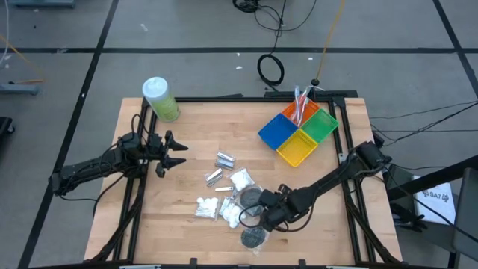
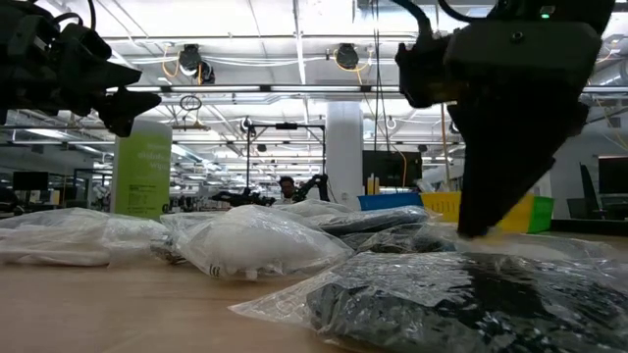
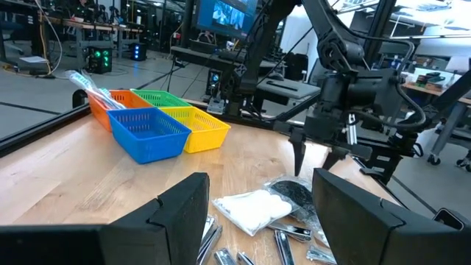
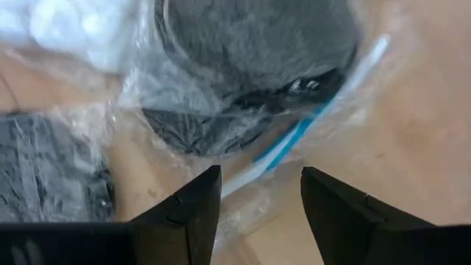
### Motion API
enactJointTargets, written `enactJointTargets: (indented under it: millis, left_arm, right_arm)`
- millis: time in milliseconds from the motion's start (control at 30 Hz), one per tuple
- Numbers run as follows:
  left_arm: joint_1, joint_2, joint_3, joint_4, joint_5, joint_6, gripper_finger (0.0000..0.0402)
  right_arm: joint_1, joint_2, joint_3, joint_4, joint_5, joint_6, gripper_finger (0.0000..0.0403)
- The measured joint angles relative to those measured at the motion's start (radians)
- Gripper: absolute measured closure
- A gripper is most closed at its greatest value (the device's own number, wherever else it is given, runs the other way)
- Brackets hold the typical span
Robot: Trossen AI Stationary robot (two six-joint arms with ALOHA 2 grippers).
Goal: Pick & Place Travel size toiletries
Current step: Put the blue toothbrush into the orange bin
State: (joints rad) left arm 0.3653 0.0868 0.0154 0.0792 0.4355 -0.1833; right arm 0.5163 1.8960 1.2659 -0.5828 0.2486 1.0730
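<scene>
The travel size toiletries lie in a pile at the table's front middle: silver nail clippers, clear bags of white cotton balls (image 1: 240, 179) and bagged black discs (image 1: 254, 237). My right gripper (image 1: 259, 217) hovers low over this pile, open. In the right wrist view its fingers (image 4: 193, 213) straddle a blue-white toothbrush (image 4: 294, 140) lying under a bagged black disc (image 4: 250, 66), touching neither. More toothbrushes (image 1: 300, 101) stand in the orange basket (image 1: 291, 114). My left gripper (image 1: 177, 153) waits open at the left, away from the pile, holding nothing.
Blue (image 1: 276, 131), yellow (image 1: 297, 149) and green (image 1: 323, 123) baskets join the orange one at the back right. A big green bottle (image 1: 160, 99) with a white cap stands at the back left corner. Bare wood lies between the pile and the baskets.
</scene>
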Motion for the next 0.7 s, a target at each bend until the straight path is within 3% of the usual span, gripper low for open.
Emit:
enactJointTargets:
  millis: [333,700]
  left_arm:
    - [0.0,0.0,0.0,0.0,0.0,0.0,0.0163]
    - [0.0,0.0,0.0,0.0,0.0,0.0,0.0163]
  right_arm:
    - [-0.017,-0.005,-0.052,-0.108,-0.068,0.121,0.0243]
    - [-0.025,-0.098,-0.069,-0.142,-0.089,0.053,0.0391]
